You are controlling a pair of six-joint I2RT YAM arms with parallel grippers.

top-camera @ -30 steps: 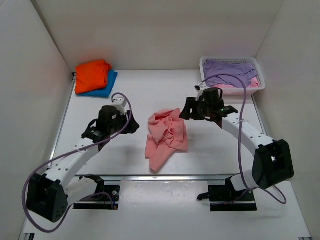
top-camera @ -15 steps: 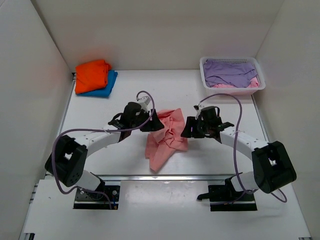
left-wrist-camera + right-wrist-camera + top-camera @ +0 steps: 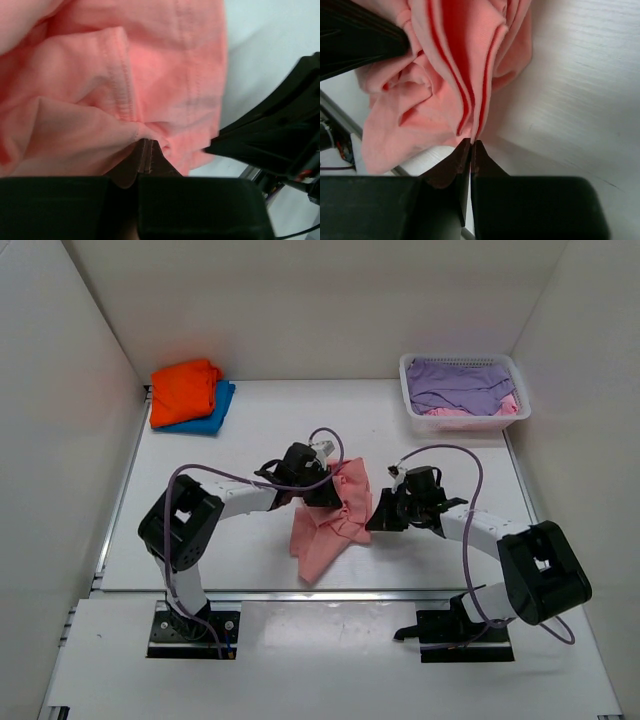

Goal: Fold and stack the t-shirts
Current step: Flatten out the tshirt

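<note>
Top external view: at the far left, an orange t-shirt (image 3: 185,388) lies folded on a blue t-shirt (image 3: 212,420). Mid-table, the left gripper (image 3: 326,496) is clamped tight on a fold of the crumpled salmon-pink t-shirt (image 3: 325,530). The right gripper (image 3: 377,519) pinches its right edge, jaws closed. Far right, a lavender t-shirt (image 3: 455,385) lies in the white basket (image 3: 470,422).

No legible text, label, brand, number or sign in any view. On salmon-pink t-shirt (image 3: 335,510), bunched right at jaws in both wrist views: plain cloth, hem stitching only, no print or tag readable.
</note>
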